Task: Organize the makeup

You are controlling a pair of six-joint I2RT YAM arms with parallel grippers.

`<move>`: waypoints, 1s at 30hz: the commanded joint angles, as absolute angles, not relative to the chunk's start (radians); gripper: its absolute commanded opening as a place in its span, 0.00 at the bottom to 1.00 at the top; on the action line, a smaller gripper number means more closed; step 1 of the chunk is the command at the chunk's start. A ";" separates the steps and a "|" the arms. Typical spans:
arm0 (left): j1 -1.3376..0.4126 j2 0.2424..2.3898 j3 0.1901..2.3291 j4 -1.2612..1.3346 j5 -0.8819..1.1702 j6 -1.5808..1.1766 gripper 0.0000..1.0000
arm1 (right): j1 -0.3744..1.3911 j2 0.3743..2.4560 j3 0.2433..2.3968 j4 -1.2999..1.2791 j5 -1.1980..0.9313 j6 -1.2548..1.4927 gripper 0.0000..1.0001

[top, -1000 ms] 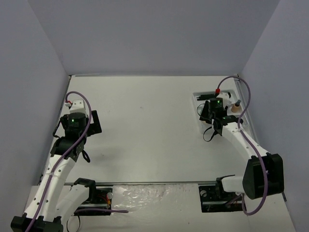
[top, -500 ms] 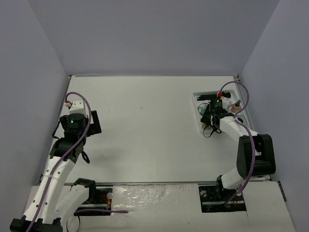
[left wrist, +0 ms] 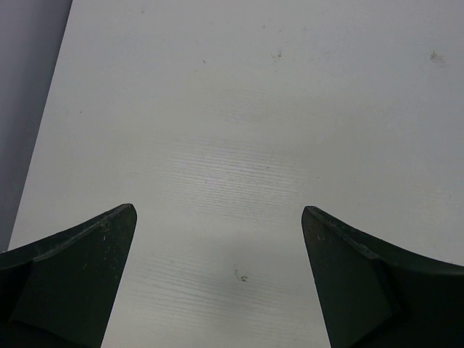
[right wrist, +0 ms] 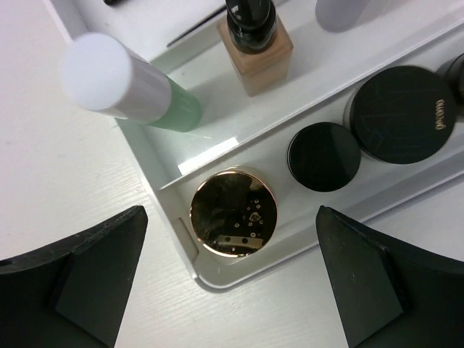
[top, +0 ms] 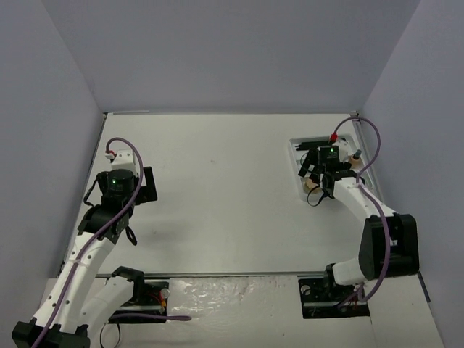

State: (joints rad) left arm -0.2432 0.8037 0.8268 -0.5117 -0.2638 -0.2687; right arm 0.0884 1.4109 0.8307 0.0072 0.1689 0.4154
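Far right of the white table (top: 217, 181), seen through my remote feeds: the right gripper (right wrist: 230, 226) hangs over the near corner of the white plastic compartmented tray (right wrist: 156, 185). Its two dark jaws are spread wide, one on each side of the wrist view, and they pinch nothing.

Directly below the gap sits the round jar with a shiny gold lid (right wrist: 233, 214). It rests in the end of the tray's narrow front strip, close to the corner wall and apart from both jaws. In the same strip, just beside it, lies a small round black jar (right wrist: 323, 156), and beyond that a larger round black jar with faint lettering on its lid (right wrist: 402, 112).

A wider compartment lies behind the divider. It holds a pale green cylindrical bottle with a white cap (right wrist: 130, 87) and, near it, a square tan bottle with a black cap (right wrist: 255, 51). I cannot tell whether the green bottle is upright or leaning. A thin black brush (right wrist: 197, 23) lies in the next section back.

On the opposite side of the table, well apart from the tray, the left gripper (left wrist: 219, 217) hovers above bare tabletop, its jaws likewise fully parted and empty.
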 commanded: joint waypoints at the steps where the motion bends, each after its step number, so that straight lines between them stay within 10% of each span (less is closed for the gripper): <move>1: -0.289 0.806 0.853 -0.475 -0.294 -0.267 0.97 | 0.100 1.184 0.845 0.002 0.186 0.369 1.00; 16: -0.331 0.776 0.895 -0.529 -0.303 -0.296 0.97 | 0.100 0.534 0.812 -0.288 0.082 0.296 1.00; 30: -0.329 0.790 1.011 -0.674 -0.335 -0.386 0.97 | 0.101 0.350 0.935 -0.463 0.021 0.319 1.00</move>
